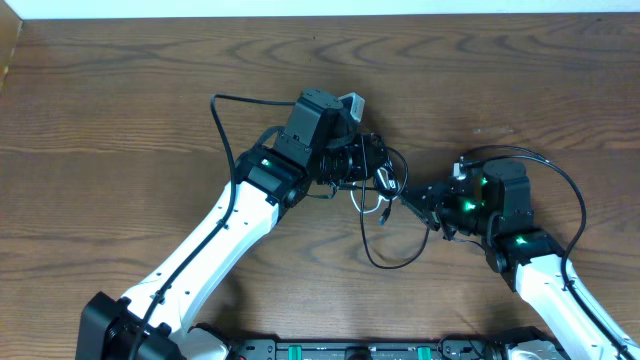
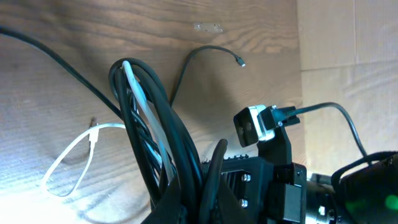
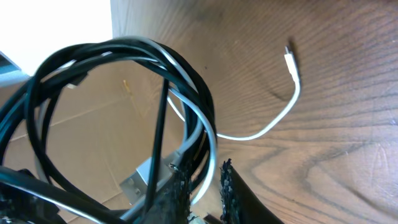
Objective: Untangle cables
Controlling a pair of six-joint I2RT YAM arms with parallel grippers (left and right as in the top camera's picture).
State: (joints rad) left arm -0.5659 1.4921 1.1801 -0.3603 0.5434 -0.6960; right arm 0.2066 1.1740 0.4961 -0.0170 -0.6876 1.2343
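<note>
— Looking down from overhead, where do the cables [image 1: 375, 160] sit?

— Mid-table [image 1: 120, 90], bunched between my two pincers. The bundle's long axis runs from my left pincer [image 1: 350, 165] at the upper left down to my right pincer [image 1: 415, 200] at the lower right.

— Is the left one holding anything?

— Yes. It is closed all the way, with a thin strand or two of the bundle clamped between its fingers [image 2: 213, 171]. Seen from that wrist, the strands rise away from the fingertips, lean to the left of the picture and fold over in a tight bend at the top.

— And the right?

— Its jaws stand only a sliver apart, not yet closed on the few strands where the coil comes down between them. The rest of the coil stands up as a wide ring in front of that wrist's camera.

— Any loose ends?

— The white cable [image 3: 294, 93] leaves the coil, curves over the wood and lies flat, its plug pointing away from my right pincer. A black tail [image 2: 214, 48] arches off the bundle, its small plug end pointing to the right of the left wrist's view. One black loop [image 1: 390, 266] sags toward my base.
</note>
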